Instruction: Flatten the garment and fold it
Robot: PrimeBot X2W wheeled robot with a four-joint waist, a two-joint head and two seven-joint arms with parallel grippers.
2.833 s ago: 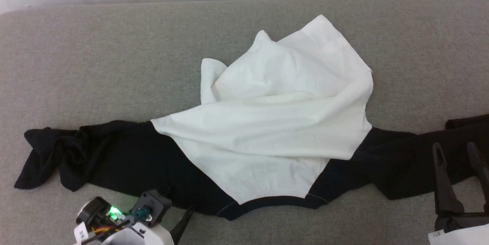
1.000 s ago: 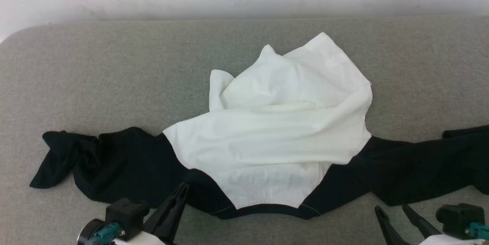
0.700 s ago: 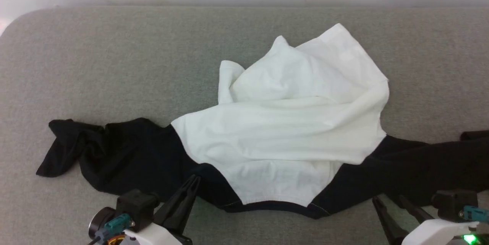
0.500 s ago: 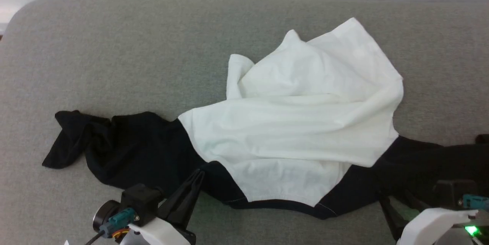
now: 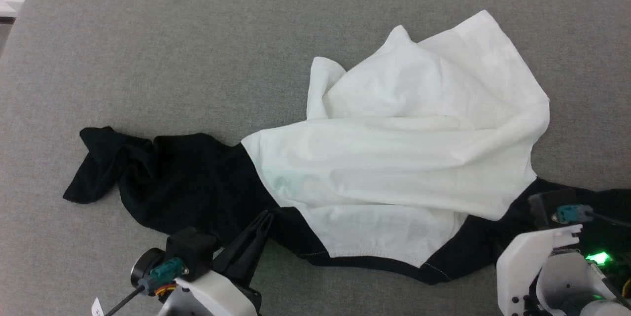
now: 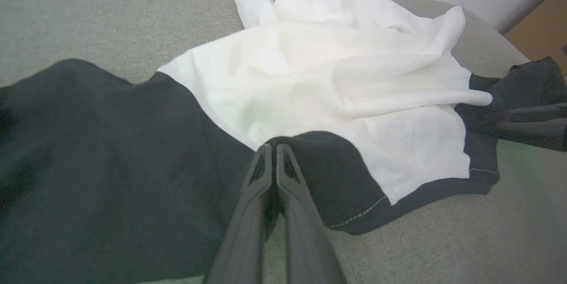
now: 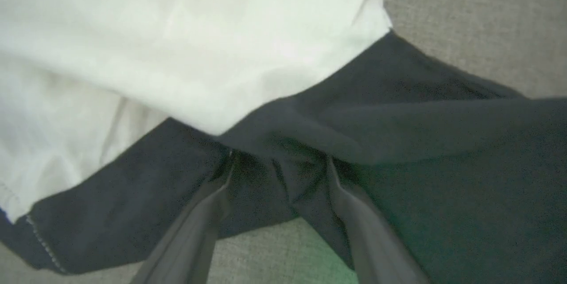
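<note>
Across the grey cushion [image 5: 148, 50] the garment [image 5: 394, 158] lies crumpled, its long axis running sleeve to sleeve, left-right in head view. Black neckline trim faces the robot; white body is bunched toward the far edge. Left gripper [image 6: 271, 147] is closed tight, tips on black shoulder cloth just left of the neckline; cannot tell if cloth is pinched. Right gripper [image 7: 279, 160] is spread wide, fingers straddling a ridge of black sleeve, not clamped.
</note>
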